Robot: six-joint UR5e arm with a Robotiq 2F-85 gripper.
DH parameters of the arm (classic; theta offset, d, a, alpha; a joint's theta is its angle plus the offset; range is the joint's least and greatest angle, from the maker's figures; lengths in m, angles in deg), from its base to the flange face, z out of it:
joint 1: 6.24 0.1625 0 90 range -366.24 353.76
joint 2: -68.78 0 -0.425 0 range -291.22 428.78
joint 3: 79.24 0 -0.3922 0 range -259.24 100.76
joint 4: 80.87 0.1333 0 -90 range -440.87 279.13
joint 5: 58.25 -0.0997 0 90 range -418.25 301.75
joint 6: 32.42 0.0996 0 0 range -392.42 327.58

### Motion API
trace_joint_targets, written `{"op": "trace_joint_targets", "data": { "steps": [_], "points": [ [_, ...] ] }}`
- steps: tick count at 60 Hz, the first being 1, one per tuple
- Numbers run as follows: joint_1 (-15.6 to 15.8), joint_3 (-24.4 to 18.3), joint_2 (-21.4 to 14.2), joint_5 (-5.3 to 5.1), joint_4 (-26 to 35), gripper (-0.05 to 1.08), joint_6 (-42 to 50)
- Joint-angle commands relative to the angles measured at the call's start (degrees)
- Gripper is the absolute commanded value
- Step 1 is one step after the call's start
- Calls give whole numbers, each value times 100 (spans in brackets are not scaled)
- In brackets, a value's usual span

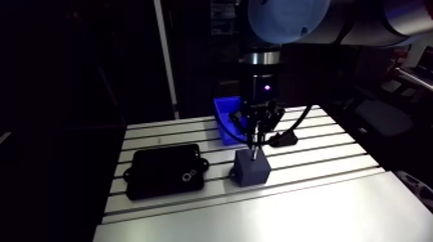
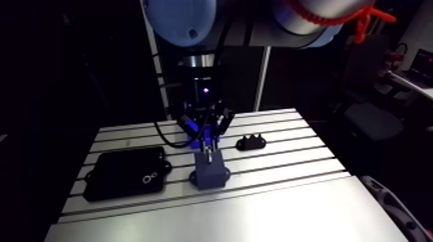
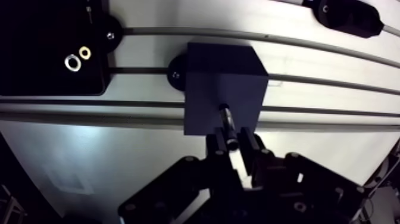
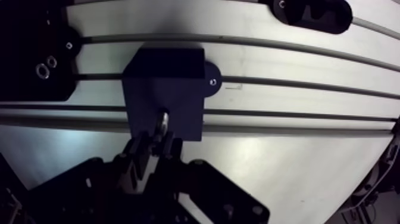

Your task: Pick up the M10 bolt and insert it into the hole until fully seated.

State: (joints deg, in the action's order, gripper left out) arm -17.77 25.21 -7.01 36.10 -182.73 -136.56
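Gripper [image 3: 235,143] is closed narrow on the M10 bolt [image 3: 227,122], pinching its upper end. The bolt's long axis is approx. vertical, with its tip right at the top face of the dark blue block [image 3: 223,77], where the hole should be; it looks not yet seated. The next move is probably straight down along that axis. Black plate [image 1: 164,170] on the tabletop [image 1: 335,206] carries two rings [image 3: 72,62]. Blue bin [image 1: 224,119] sits behind; contents can't be seen.
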Motion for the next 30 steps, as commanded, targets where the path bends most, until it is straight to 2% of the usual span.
{"op": "trace_joint_targets", "data": {
  "steps": [1, 30],
  "points": [
    [1, 8, 8, 0, -5, 108, -6],
    [-7, 27, -1, -9, -6, 108, 28]
  ]
}}
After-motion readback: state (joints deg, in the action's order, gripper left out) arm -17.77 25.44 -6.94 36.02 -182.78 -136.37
